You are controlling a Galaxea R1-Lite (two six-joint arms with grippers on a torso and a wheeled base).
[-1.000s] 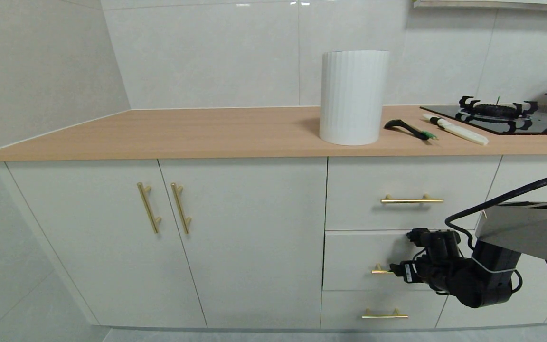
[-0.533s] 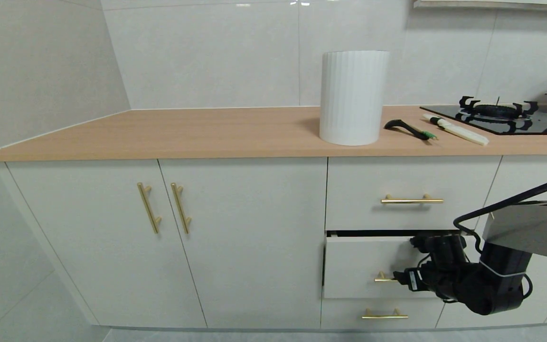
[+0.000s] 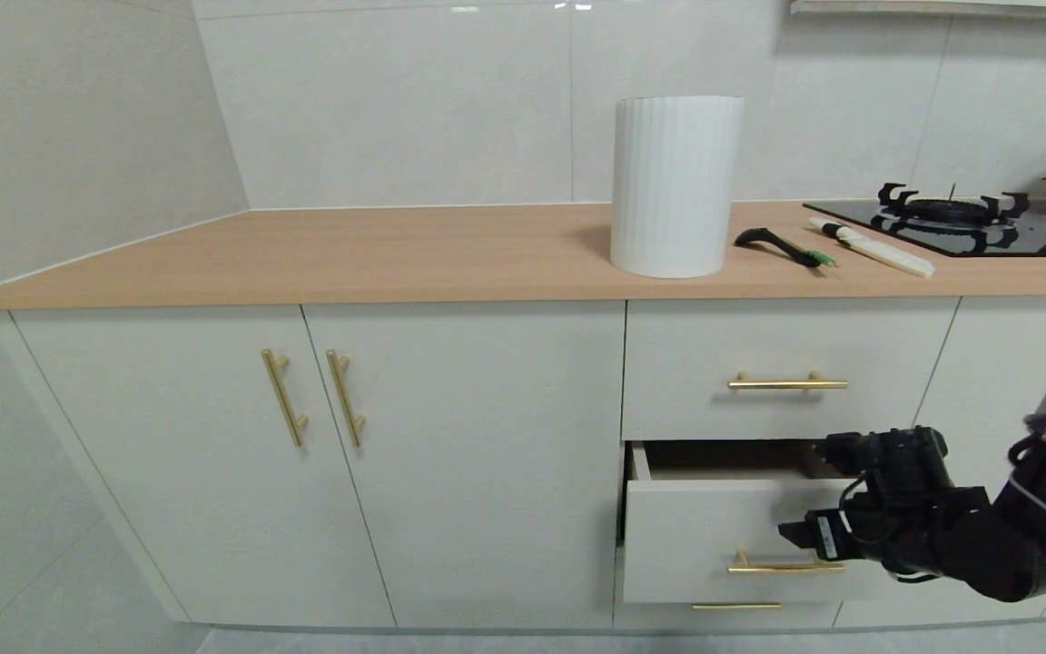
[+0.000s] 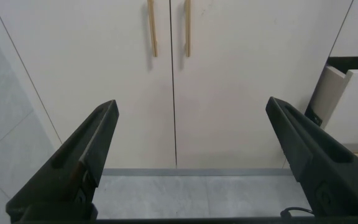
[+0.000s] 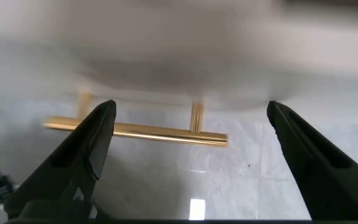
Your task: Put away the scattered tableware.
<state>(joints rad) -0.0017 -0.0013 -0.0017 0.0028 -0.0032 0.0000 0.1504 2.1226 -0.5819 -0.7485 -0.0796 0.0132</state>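
A black scoop with a green-tipped handle (image 3: 782, 245) and a white knife (image 3: 873, 247) lie on the wooden countertop (image 3: 350, 254), right of a tall white ribbed container (image 3: 675, 186). Below them the middle drawer (image 3: 714, 536) stands pulled out, its inside dark. My right gripper (image 3: 809, 536) hangs at that drawer's front, just above its gold handle (image 3: 786, 568). In the right wrist view its fingers (image 5: 92, 155) are spread wide, my right gripper (image 5: 189, 111) is open, and a gold handle (image 5: 135, 132) lies beyond them. My left gripper (image 4: 191, 106) is open, low down, facing the cabinet doors (image 4: 173, 74).
A black gas hob (image 3: 959, 222) with pan supports sits at the counter's right end. The top drawer (image 3: 786, 368) and the double doors with gold handles (image 3: 314, 400) are closed. The open drawer's side (image 4: 347, 87) is at the edge of the left wrist view. Grey floor tiles lie below.
The middle drawer has slid out from closed to well open. My right gripper has drawn back with it, further right in the head view.
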